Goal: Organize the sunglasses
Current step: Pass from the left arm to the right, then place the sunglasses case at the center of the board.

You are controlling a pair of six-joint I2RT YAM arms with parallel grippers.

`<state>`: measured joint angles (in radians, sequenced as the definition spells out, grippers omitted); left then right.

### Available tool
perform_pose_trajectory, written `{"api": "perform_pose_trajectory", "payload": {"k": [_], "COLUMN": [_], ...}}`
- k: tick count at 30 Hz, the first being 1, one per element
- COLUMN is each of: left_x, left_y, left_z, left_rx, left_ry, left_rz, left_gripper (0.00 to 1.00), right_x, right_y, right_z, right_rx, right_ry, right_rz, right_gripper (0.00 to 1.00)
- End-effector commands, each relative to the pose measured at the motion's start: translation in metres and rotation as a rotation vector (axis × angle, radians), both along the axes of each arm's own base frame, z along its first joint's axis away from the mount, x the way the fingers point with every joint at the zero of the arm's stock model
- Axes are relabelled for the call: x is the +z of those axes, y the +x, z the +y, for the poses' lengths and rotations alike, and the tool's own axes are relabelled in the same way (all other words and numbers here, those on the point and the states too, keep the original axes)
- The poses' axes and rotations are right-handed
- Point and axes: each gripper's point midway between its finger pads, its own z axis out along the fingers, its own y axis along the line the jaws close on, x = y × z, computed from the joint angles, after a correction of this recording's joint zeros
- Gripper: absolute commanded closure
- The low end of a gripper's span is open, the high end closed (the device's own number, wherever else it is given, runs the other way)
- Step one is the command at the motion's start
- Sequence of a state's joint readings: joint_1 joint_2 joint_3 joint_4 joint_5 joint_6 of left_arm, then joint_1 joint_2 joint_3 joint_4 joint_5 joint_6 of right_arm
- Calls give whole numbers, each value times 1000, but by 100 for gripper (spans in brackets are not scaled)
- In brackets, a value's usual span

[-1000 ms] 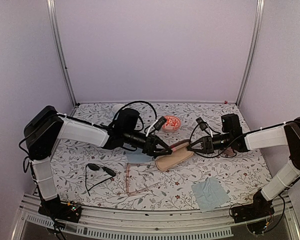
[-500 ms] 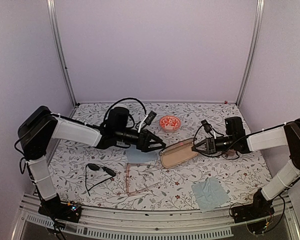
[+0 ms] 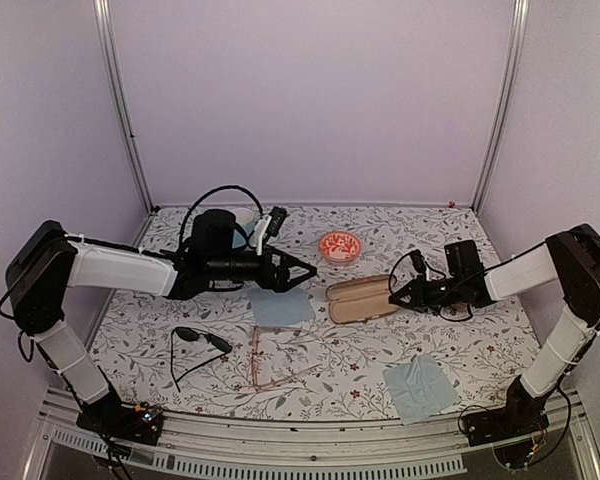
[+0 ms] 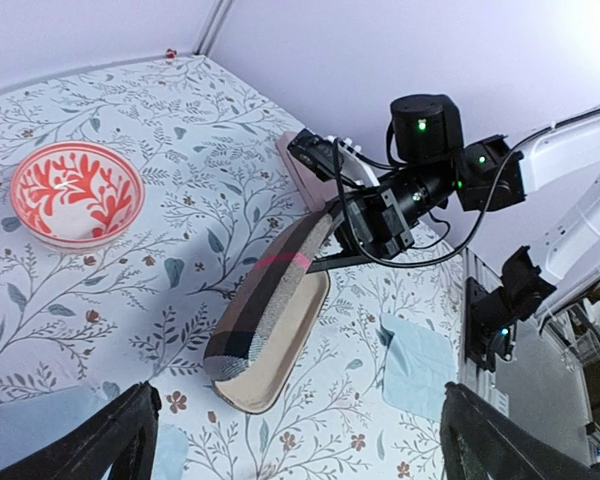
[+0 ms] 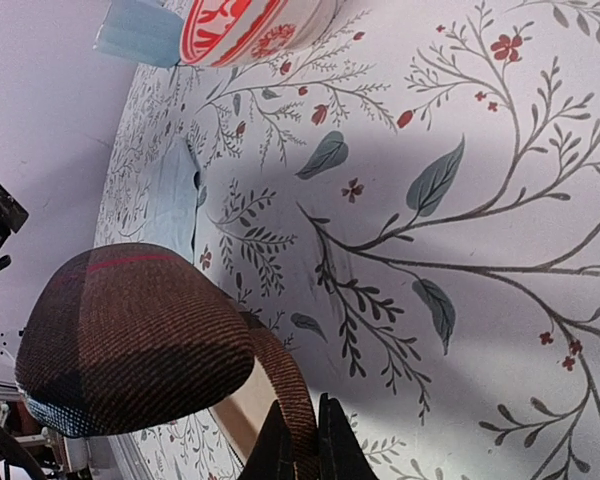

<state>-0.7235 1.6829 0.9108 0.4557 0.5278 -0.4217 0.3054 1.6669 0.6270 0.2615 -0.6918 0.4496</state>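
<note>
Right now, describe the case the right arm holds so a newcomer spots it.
On the floral table, look just nearer the arms than the red-and-white bowl. The case lies open there, pinched at its rim by the right arm's fingers: brown plaid shell, red band, tan lining, unlike the flat blue cloth beside it.

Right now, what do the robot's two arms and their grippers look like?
Both arms pair white shell links with black joints: left arm, right arm. Loose black cables loop above each wrist. The left gripper and right gripper are black, each with two slim tapered fingers. In the left wrist view, small green lights glow on the right arm's black wrist housings.
</note>
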Motion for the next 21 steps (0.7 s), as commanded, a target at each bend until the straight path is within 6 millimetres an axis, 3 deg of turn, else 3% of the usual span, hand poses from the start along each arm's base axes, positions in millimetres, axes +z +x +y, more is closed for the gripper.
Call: {"api": "perform_pose_trajectory", "payload": {"k": [1, 11, 21], "left_x": [1, 1, -2], "left_y": [13, 16, 15], "left_z": [16, 21, 36], "left_rx": [103, 132, 197], "left_ry": [38, 71, 104], "left_rz": [-35, -38, -30], "left_gripper": [1, 1, 1], "right_x": [8, -17, -16], "right_y": [25, 16, 5], "right_z": [0, -2, -10], "right_rx": [-65, -67, -96], "right_ry": [11, -1, -17], "right_rz": [-29, 41, 42], "right_gripper": [98, 88, 66]}}
